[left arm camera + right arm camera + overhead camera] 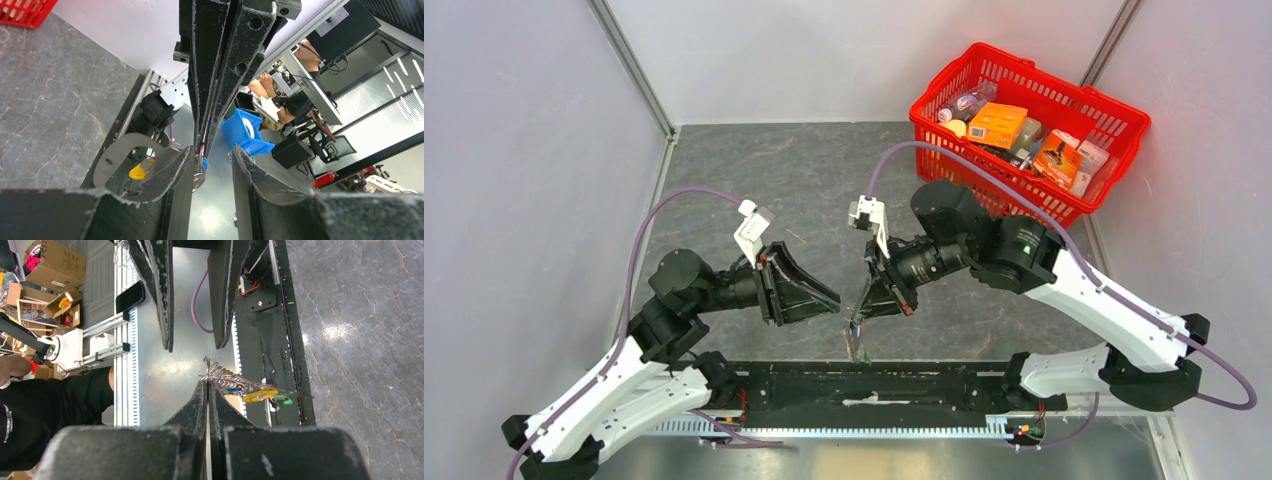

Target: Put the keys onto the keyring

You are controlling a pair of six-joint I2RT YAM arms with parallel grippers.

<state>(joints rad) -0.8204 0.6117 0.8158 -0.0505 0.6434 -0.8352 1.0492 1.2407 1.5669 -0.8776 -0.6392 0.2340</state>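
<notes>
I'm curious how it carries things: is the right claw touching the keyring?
Touching. The right wrist view shows the right gripper shut, fingertips pinching the keyring by its metal ring.

Red basket (pixel 1064 90), grey veined table (pixel 794 180), black fingers (pixel 195 412), yellow tag (pixel 257 396), green tag (pixel 286 401), purple cable (pixel 193 307)

Red basket (pixel 1074 95), far right corner

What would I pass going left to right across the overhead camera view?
Left end effector → right end effector → red basket. The keyring hangs right under the right end effector, so it has no separate place in the order.
</notes>
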